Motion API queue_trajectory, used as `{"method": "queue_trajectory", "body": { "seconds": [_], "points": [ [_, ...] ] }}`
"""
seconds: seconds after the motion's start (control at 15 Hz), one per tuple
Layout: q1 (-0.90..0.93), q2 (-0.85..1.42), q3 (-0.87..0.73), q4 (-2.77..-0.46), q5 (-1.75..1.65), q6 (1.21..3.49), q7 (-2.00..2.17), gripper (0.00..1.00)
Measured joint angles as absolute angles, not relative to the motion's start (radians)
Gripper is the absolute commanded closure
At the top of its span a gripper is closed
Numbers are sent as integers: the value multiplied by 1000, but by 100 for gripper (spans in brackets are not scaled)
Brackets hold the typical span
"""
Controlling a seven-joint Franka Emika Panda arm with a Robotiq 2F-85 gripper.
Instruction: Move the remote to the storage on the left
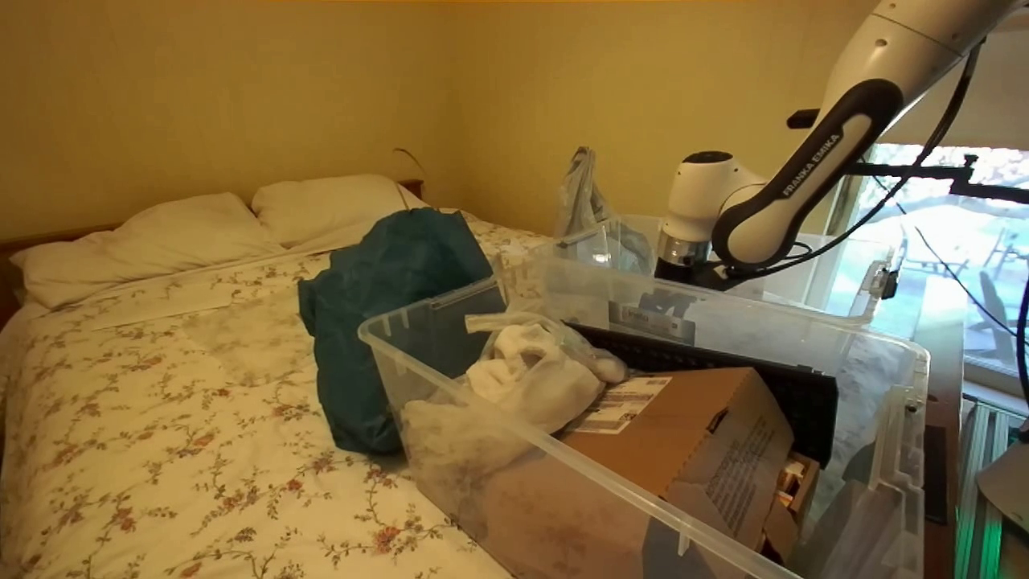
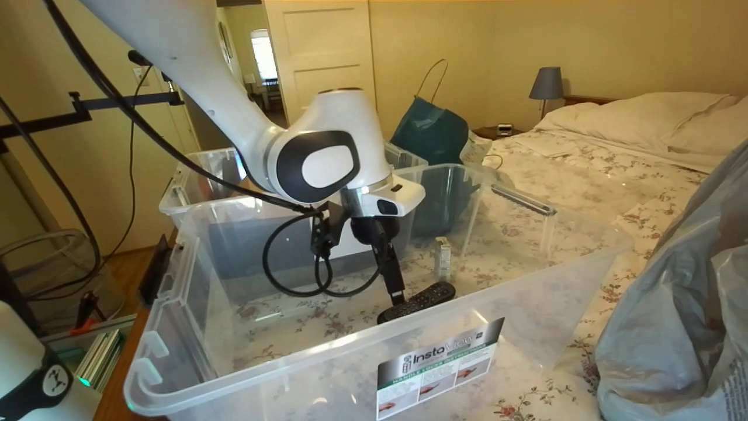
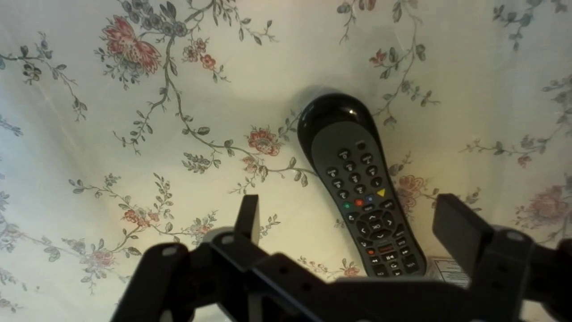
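Remote (image 3: 359,188) lies keys up inside the clear tub (image 2: 315,386); in the wrist view its glossy end points to 11 o'clock, its other end to 5 o'clock. Your gripper (image 3: 354,223) is spread and holds nothing: its fingers (image 3: 246,219) stand at 9 and 3 o'clock of the lower keypad, gaps visible. This straddle presumably spans the remote's slim width, which suits a grip better than its length. The gripper points down, probably to clear the tub walls. Note the small carton (image 2: 442,260) at 1 o'clock of the remote in an exterior view. Verify your destination: if this tub is the storage, withdraw without gripping; if the cardboard-filled tub (image 1: 563,515) is, close and lift.
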State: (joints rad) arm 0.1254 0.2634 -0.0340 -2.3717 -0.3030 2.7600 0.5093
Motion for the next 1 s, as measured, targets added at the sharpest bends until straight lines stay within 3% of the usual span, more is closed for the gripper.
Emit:
{"method": "queue_trajectory", "body": {
  "seconds": [1.0],
  "points": [
    [32,534,45,-2090,-65,2585,20,0]
  ]
}}
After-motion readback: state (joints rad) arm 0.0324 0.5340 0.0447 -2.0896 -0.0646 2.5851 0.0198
